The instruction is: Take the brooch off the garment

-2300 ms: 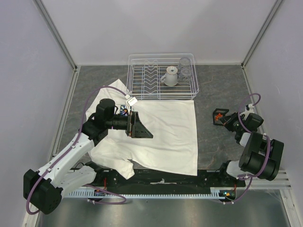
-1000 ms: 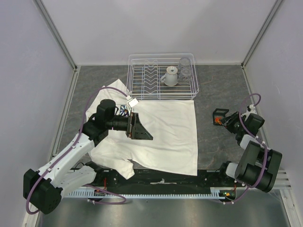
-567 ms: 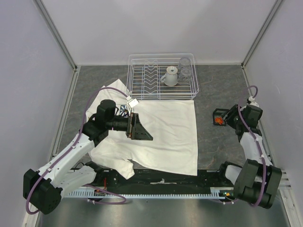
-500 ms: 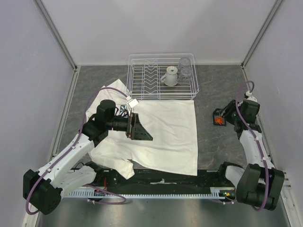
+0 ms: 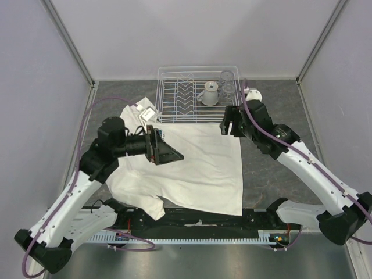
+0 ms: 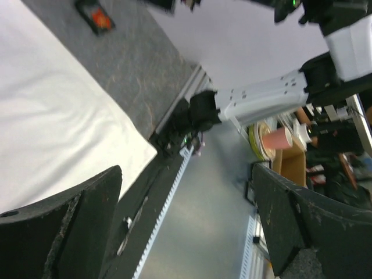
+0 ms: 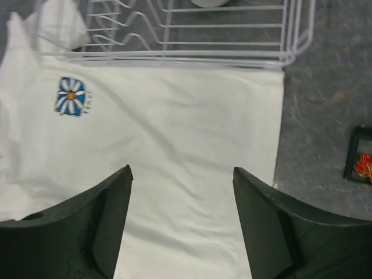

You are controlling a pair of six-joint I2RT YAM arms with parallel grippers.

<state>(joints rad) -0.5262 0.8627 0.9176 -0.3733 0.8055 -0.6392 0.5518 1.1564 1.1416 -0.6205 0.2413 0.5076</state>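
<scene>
Desk [image 5: 110,93]: dark grey, marbled. White wire dish rack [image 5: 180,96] at 12 o'clock, near the back wall [image 5: 192,35]. Inside the rack, toward its 3 o'clock end: a white jug-like cup [image 5: 210,93], with clear glassware [image 5: 227,87] just beside it at 2 o'clock. Pale walls on three sides, with aluminium posts [image 5: 67,40] running up the corners. White slotted rail [image 5: 197,237] along the 6 o'clock edge.

Left wrist view, beyond the desk edge: blurred clutter, a pinkish cup [image 6: 276,138], a wooden shelf [image 6: 293,165].

Right wrist view: small black square holder [image 7: 351,152] on bare desk at 3 o'clock.
</scene>
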